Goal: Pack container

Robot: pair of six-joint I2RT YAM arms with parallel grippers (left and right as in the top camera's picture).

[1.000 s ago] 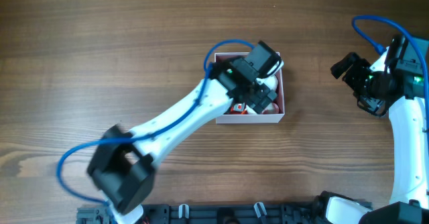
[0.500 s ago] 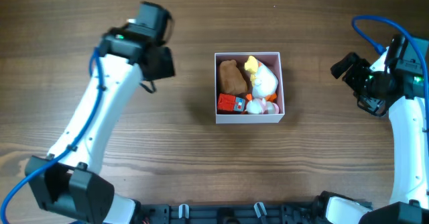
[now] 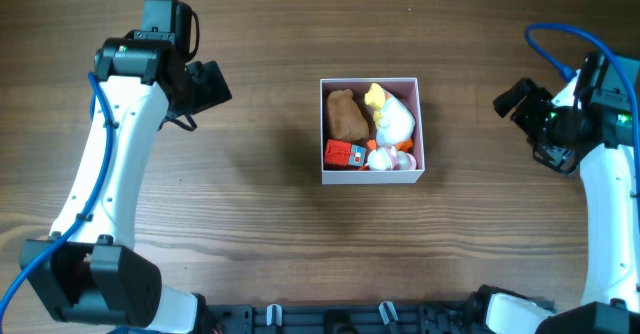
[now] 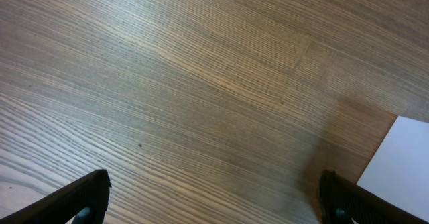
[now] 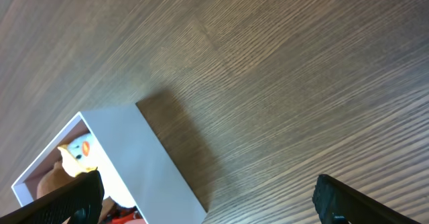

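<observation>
The container point(image 3: 418, 134) is a square white-walled box at the table's middle. It holds a brown toy point(image 3: 346, 115), a white and yellow duck point(image 3: 392, 120), a red-orange toy point(image 3: 345, 155) and a pink and white toy point(image 3: 385, 158). My left gripper point(image 3: 212, 86) is open and empty, well left of the box; its wrist view point(image 4: 213, 198) shows bare wood and a corner of the container point(image 4: 402, 170). My right gripper point(image 3: 512, 100) is open and empty, right of the box; its wrist view point(image 5: 208, 200) shows the container's wall point(image 5: 144, 160) and the duck point(image 5: 79, 150).
The wooden table point(image 3: 260, 224) surrounds the box. A black rail point(image 3: 380, 319) runs along the front edge. Blue cables loop off both arms point(image 3: 560, 44).
My left arm has drawn back out of the container and swung far to the left, leaving the toys inside uncovered. The right arm has not moved.
</observation>
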